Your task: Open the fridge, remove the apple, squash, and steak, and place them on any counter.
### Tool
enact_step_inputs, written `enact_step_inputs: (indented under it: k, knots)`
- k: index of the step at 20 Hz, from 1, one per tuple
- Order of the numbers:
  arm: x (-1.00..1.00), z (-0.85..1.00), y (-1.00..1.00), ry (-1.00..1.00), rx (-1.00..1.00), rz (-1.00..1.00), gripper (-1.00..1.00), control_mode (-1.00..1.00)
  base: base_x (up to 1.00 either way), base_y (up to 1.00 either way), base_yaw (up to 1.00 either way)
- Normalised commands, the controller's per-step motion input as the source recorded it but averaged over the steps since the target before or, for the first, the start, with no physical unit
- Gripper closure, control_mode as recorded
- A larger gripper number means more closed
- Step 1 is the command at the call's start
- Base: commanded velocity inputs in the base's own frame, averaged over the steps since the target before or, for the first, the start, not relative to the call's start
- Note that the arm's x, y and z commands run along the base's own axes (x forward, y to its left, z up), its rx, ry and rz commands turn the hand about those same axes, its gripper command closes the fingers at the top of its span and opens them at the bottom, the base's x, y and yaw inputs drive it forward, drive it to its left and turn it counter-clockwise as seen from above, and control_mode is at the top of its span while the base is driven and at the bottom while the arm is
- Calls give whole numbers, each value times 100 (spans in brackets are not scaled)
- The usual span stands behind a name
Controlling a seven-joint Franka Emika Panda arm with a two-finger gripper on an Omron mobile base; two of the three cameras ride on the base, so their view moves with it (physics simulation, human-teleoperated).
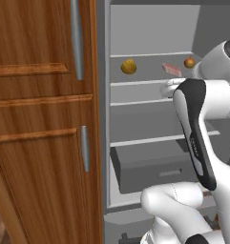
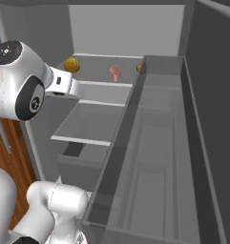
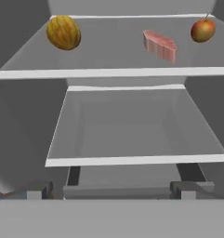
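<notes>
We face the open tall grey fridge [image 3: 132, 72], gripper [image 3: 111, 191] spread and empty; on its upper shelf, firm lumpy yellow-orange squash [image 3: 63, 32], soft, likely slippery pinkish steak slab [image 3: 160, 45], small smooth red-orange apple [image 3: 202, 29]: we judge each best pinched across its middle.

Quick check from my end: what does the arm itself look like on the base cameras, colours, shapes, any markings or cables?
The arm is glossy white with rounded, tubular links. A long black glossy panel runs down one link in the left base view. In the right base view a round dark joint cap bears a small pale circular mark, and another dark cap tops the joint above. No loose cables show.
</notes>
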Motion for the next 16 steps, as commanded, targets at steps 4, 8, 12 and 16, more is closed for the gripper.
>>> enact_step_inputs:
  k: [4, 8, 12, 16]
  knots:
    - [0, 0, 0, 0, 0, 0, -100, 100, 41, 0, -9]
    - [16, 0, -1, 0, 0, 0, -100, -100, 3, 0, -1]
    - [45, 5, 0, -10, 0, 0, -100, -100, 0, 0, 0]
    - [40, 20, 0, -11, 0, 0, -100, -100, 0, 0, 0]
